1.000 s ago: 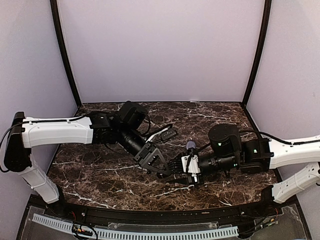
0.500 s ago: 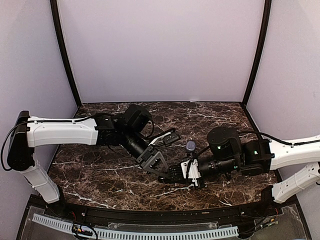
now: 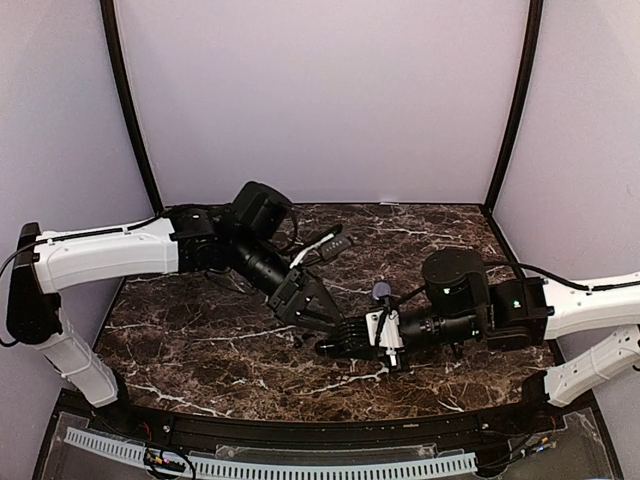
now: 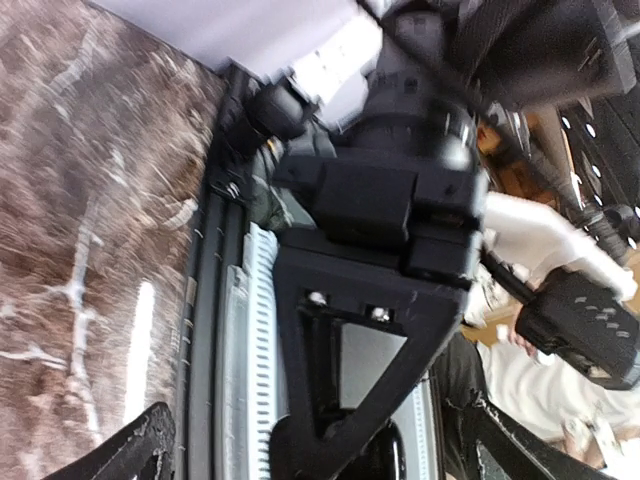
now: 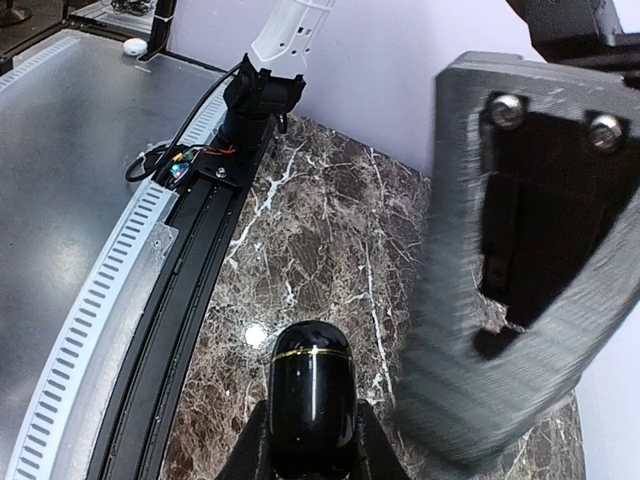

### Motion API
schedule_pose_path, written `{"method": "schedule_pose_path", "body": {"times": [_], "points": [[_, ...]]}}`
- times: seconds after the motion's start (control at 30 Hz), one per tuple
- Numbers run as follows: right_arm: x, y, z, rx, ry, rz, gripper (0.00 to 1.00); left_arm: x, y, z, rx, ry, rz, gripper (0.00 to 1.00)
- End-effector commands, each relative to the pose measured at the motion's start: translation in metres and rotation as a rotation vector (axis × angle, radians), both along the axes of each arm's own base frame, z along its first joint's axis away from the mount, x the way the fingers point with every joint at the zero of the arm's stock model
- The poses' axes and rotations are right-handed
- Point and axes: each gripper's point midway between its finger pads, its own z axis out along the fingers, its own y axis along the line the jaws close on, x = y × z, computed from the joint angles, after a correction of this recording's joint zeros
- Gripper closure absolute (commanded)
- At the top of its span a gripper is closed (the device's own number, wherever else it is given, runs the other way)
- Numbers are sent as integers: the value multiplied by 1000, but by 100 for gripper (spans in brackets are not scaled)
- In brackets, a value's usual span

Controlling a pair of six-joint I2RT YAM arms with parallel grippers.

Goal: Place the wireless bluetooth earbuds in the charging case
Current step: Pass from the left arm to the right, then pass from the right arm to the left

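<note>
Black glossy charging case (image 5: 312, 395) with a gold band is clamped in the right gripper (image 5: 311, 445) and sticks out past the fingertips, over the brown marble table (image 3: 200, 340). Just behind it is the left gripper (image 3: 318, 318), spread wide and angled down toward the case. Earbuds: can't tell where.

We see the right gripper (image 4: 335, 438) facing us, clamped on the glossy black charging case (image 4: 375, 462). The left gripper (image 4: 320, 455) holds its fingertips (image 4: 140, 450) wide apart. The marble table (image 4: 70, 200) lies at left.
</note>
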Motion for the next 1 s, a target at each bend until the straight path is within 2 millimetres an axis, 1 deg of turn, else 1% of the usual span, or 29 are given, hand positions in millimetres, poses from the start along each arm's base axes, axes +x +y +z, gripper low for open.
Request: {"method": "schedule_pose_path", "body": {"times": [0.0, 0.03, 0.07, 0.1, 0.13, 0.17, 0.2, 0.23, 0.27, 0.3, 0.33, 0.37, 0.4, 0.43, 0.47, 0.5, 0.53, 0.57, 0.6, 0.63, 0.67, 0.7, 0.73, 0.77, 0.8, 0.83, 0.87, 0.97], "points": [[7, -1, 32, 127, 6, -55, 100, 47, 37, 70, -168, -195, 224, 1], [10, -4, 38, 157, 13, -69, 100, 61, 44, 82, -213, -245, 284, 1], [13, -7, 45, 189, 26, -79, 100, 67, 56, 88, -224, -298, 362, 1], [16, -11, 55, 233, 45, -87, 100, 72, 60, 97, -263, -349, 403, 1], [18, -17, 66, 281, 66, -83, 100, 73, 72, 100, -282, -400, 459, 1], [21, -22, 77, 326, 90, -86, 100, 73, 77, 107, -323, -440, 483, 1], [23, -27, 88, 374, 111, -86, 100, 71, 86, 104, -336, -473, 511, 1], [25, -32, 98, 418, 131, -84, 100, 69, 89, 111, -382, -504, 521, 1], [24, -36, 109, 465, 152, -74, 100, 64, 95, 102, -387, -513, 523, 1], [23, -40, 117, 502, 170, -61, 100, 61, 94, 93, -397, -519, 516, 1], [21, -42, 123, 532, 199, -51, 100, 56, 96, 94, -416, -542, 513, 1], [19, -44, 129, 555, 218, -38, 100, 48, 92, 88, -423, -553, 492, 1], [17, -44, 134, 573, 232, -24, 100, 47, 90, 86, -421, -600, 498, 2], [16, -44, 138, 588, 247, -12, 100, 34, 82, 83, -425, -645, 450, 3], [14, -44, 143, 602, 260, 1, 100, 33, 77, 79, -411, -671, 450, 6], [13, -44, 145, 611, 276, 12, 100, 23, 70, 80, -422, -701, 410, 8], [11, -44, 149, 626, 292, 25, 100, 21, 65, 78, -419, -713, 396, 12], [9, -44, 153, 640, 304, 38, 100, 13, 60, 82, -440, -737, 367, 14], [7, -44, 156, 654, 314, 56, 100, 13, 55, 81, -436, -747, 363, 18], [6, -43, 158, 661, 325, 65, 100, 7, 51, 86, -456, -774, 342, 19], [5, -43, 158, 662, 340, 72, 100, 7, 46, 85, -451, -788, 336, 23], [5, -41, 157, 661, 347, 78, 100, 1, 42, 90, -465, -814, 313, 25], [5, -39, 156, 656, 354, 79, 100, 1, 37, 87, -456, -824, 306, 29], [6, -38, 155, 652, 360, 80, 100, -6, 33, 93, -468, -848, 285, 32], [6, -36, 153, 647, 364, 81, 100, -9, 27, 90, -455, -858, 280, 37], [6, -35, 151, 641, 370, 80, 100, -6, 24, 94, -447, -882, 293, 40], [7, -33, 149, 635, 374, 81, 100, -9, 21, 96, -449, -889, 291, 41], [7, -30, 145, 620, 382, 85, 100, -6, 16, 104, -446, -904, 314, 47]]}}
